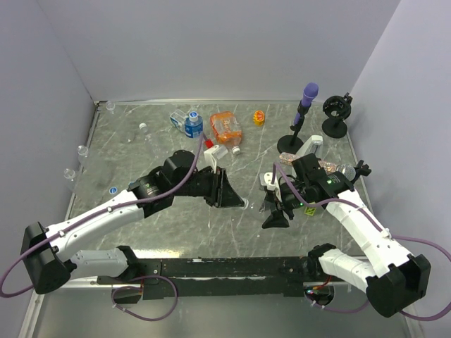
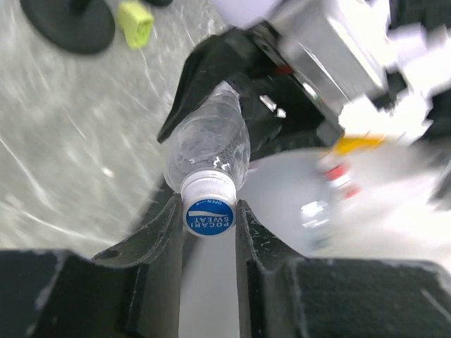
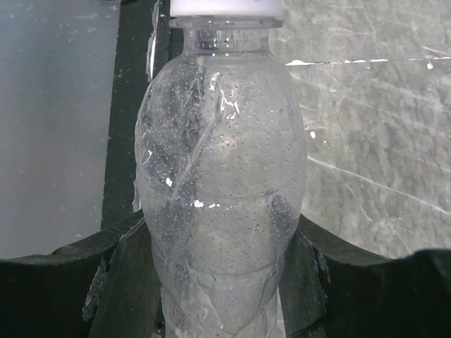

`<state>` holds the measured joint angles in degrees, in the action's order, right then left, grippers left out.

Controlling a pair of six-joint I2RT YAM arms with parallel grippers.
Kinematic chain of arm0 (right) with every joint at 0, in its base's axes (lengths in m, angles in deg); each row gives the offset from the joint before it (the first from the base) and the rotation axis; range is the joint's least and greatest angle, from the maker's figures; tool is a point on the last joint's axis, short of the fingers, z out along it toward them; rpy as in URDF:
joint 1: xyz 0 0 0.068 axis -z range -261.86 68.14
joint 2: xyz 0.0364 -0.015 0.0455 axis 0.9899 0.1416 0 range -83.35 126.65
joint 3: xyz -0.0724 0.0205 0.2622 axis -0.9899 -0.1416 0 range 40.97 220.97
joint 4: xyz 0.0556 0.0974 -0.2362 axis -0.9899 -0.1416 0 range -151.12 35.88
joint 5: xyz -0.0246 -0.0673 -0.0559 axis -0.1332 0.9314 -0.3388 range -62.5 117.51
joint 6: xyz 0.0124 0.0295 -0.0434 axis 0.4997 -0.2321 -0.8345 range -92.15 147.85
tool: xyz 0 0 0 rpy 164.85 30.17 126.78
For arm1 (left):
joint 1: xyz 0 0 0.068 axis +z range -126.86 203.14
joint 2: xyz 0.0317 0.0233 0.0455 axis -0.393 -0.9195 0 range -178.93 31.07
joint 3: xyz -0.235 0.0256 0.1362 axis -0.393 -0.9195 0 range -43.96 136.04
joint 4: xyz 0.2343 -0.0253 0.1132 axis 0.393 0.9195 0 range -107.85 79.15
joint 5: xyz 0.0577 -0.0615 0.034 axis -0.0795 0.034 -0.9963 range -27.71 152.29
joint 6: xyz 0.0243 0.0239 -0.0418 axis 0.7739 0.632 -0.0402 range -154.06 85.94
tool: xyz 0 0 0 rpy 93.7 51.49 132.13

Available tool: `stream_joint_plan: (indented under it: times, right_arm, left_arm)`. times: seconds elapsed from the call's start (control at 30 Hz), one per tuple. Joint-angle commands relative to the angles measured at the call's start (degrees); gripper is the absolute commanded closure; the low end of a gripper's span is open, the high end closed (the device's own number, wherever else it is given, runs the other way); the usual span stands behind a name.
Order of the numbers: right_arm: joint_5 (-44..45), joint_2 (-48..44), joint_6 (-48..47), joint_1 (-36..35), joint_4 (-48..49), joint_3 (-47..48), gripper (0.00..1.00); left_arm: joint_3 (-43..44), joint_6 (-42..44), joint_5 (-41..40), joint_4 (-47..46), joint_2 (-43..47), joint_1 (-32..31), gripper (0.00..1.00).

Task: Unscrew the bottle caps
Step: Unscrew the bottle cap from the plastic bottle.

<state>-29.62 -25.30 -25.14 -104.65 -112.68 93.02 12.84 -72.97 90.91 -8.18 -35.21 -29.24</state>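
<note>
while well clear of table edges [image 1: 232, 104], left pincer [image 2: 209, 211] snug on blue cap [image 2: 208, 217], right pincer [image 3: 218, 282] tight round bottle [image 3: 222, 176]

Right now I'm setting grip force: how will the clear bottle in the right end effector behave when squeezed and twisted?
Probably light: no liquid shows in the clear bottle. Likely to buckle: its thin wall is creased at the right end effector. Its glossy wall may slip when twisted.
</note>
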Motion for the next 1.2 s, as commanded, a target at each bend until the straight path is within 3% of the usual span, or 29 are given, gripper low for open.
stream_joint_plan:
  times: [0.0, 0.07, 0.27, 0.3, 0.47, 0.6, 0.63, 0.73, 0.87, 1.0, 1.17]
  right_arm:
    - [-1.06, 0.41, -1.76, -0.15, 2.93, 1.21, 0.84]
    - [-0.97, 0.49, -1.76, -0.15, 2.67, 1.47, 0.84]
    - [-0.62, -0.65, -1.24, -0.07, 3.11, 0.42, 0.84]
    - [-0.62, -0.82, -1.24, -0.07, 3.19, 0.33, 0.84]
    - [-0.8, -0.56, -1.41, -0.07, 3.11, 0.59, 0.84]
    - [-0.97, -0.04, -1.5, -0.07, 3.11, 0.86, 0.84]
    - [-0.97, -0.03, -1.5, -0.07, 3.02, 1.03, 0.84]
    - [-0.89, 0.06, -1.59, -0.07, 2.76, 1.21, 0.84]
    - [-0.71, -0.38, -1.41, -0.07, 2.93, 0.77, 0.84]
    - [-0.71, -0.56, -1.41, 0.02, 3.11, 0.51, 0.84]
    - [-0.71, -0.74, -1.41, 0.02, 3.19, 0.51, 0.84]
  left_arm:
    - [1.29, -25.51, 0.57, 2.61, 0.89, -0.97, 0.99]
    - [4.1, -23.67, -1.11, 7.53, -0.33, -0.97, 0.94]
    - [7.62, -15.24, -3.03, 10.27, -0.61, -0.88, 0.33]
    - [7.98, -12.61, -4.87, 11.85, 0.27, -0.88, 0.28]
    - [2.81, 3.46, -8.5, 9.59, 8.69, -0.27, 0.13]
    - [-7.9, 21.56, -7.09, -3.82, 19.66, -0.27, 0.07]
    - [-12.19, 26.91, -6.13, -8.13, 21.96, -0.35, 0.01]
    - [-21.18, 42.72, -2.97, -21.41, 25.5, -0.27, 0.03]
    - [-17.63, 55.94, 2.03, -20.51, 18.76, -0.18, 0.02]
    - [-11.02, 59.31, 7.4, -17.85, 9.96, -0.18, 0.1]
    - [-8.46, 58.96, 11.36, -18.45, 5.55, -0.09, 0.21]
